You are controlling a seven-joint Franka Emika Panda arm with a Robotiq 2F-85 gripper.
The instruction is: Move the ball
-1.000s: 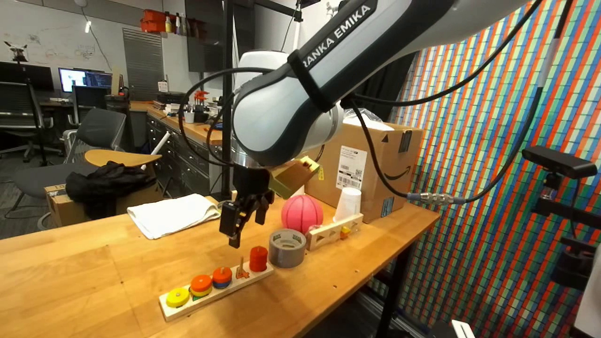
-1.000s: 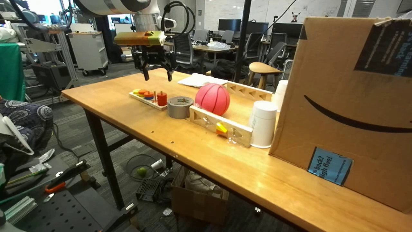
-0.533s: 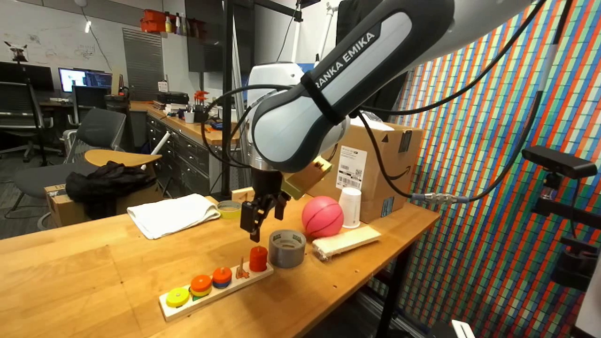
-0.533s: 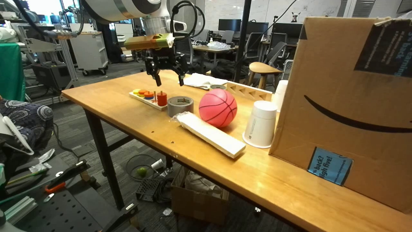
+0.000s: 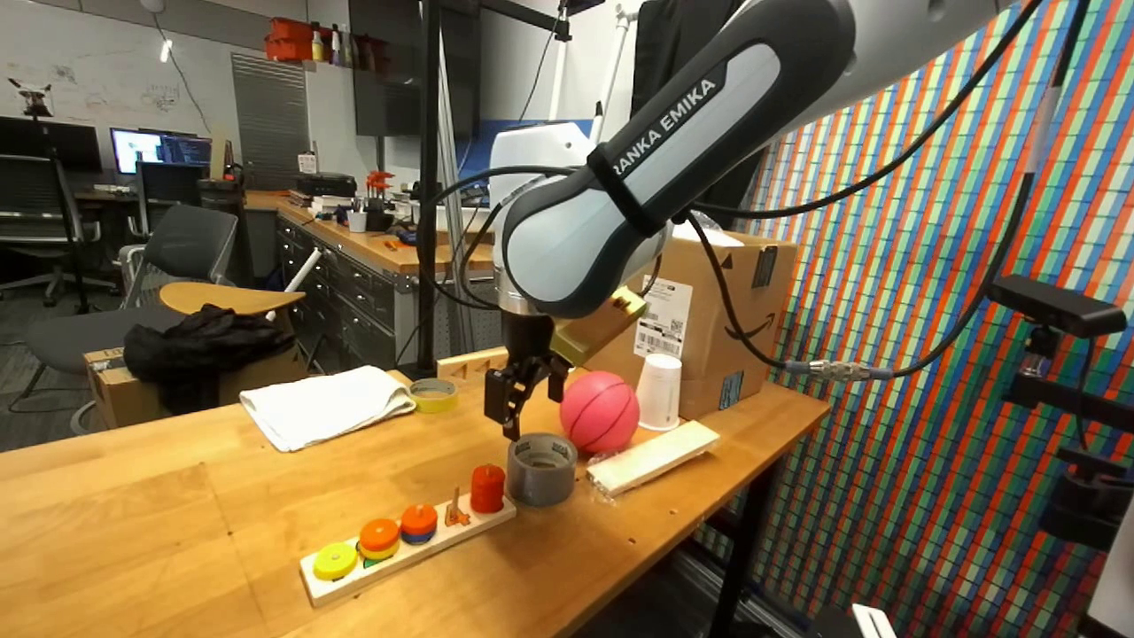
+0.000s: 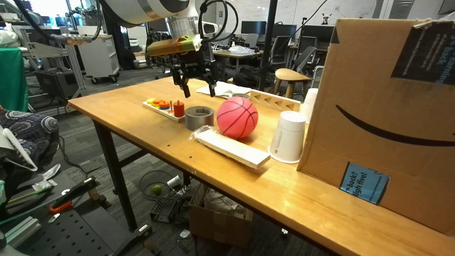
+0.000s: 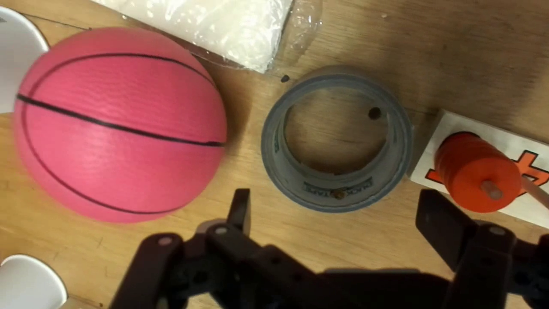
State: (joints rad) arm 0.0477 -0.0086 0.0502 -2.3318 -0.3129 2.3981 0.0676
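Observation:
The pinkish-red ball (image 5: 600, 412), lined in black like a basketball, rests on the wooden table between the grey tape roll (image 5: 541, 486) and an upturned white cup. My gripper (image 5: 535, 413) hangs in the air on the tape-roll side of the ball, not touching it. In the wrist view the ball (image 7: 120, 124) fills the left side, outside the spread fingers (image 7: 240, 210). Between and beyond the fingertips lies the tape roll (image 7: 326, 184), with only table in the gap. An exterior view shows the gripper (image 6: 199, 94) above the tabletop, behind the tape roll and ball (image 6: 237, 117).
A pale, plastic-wrapped plank (image 6: 231, 145) lies flat beside the ball. White cups (image 6: 288, 135) stand near a large cardboard box (image 6: 373, 89). A stacking-ring board with red rings (image 5: 487, 490) sits by the tape roll. A white cloth (image 5: 323, 408) and yellowish tape roll (image 5: 433, 397) lie farther off.
The gripper has moved towards the ball side, staying open. The plank, on edge one second ago, now lies flat. The ball rolled towards the cups and box, then slightly back.

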